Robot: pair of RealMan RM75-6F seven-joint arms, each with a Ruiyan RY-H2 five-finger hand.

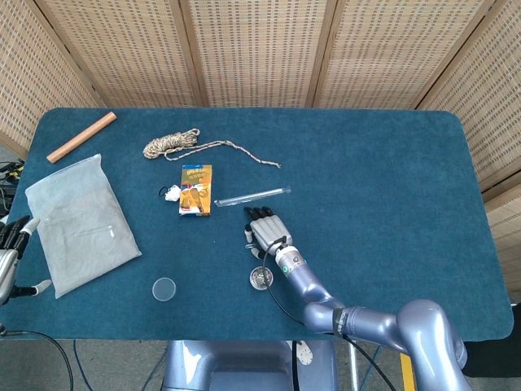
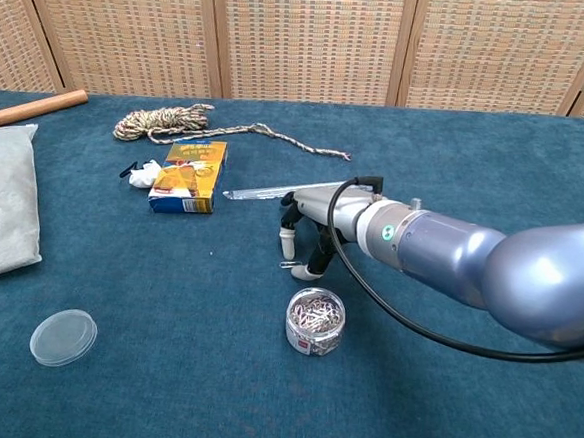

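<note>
My right hand [image 1: 264,232] [image 2: 309,230] points its fingers down at the blue tablecloth just in front of a thin clear tube [image 1: 252,195] [image 2: 259,191]. Its thumb tip touches a small paper clip [image 2: 289,265] lying on the cloth, and the nearest finger stands a little apart from it. A small open jar of paper clips [image 1: 260,278] [image 2: 315,321] sits close in front of that hand. The jar's clear lid [image 1: 164,288] [image 2: 63,336] lies off to the left. My left hand [image 1: 12,244] hangs at the table's left edge, fingers apart, holding nothing.
An orange box [image 1: 196,189] [image 2: 188,176] with a small white object [image 2: 145,174] beside it lies left of the tube. Behind it is a coil of rope [image 1: 172,143] [image 2: 163,123]. A wooden stick [image 1: 80,137] and a grey plastic bag [image 1: 80,224] occupy the left side.
</note>
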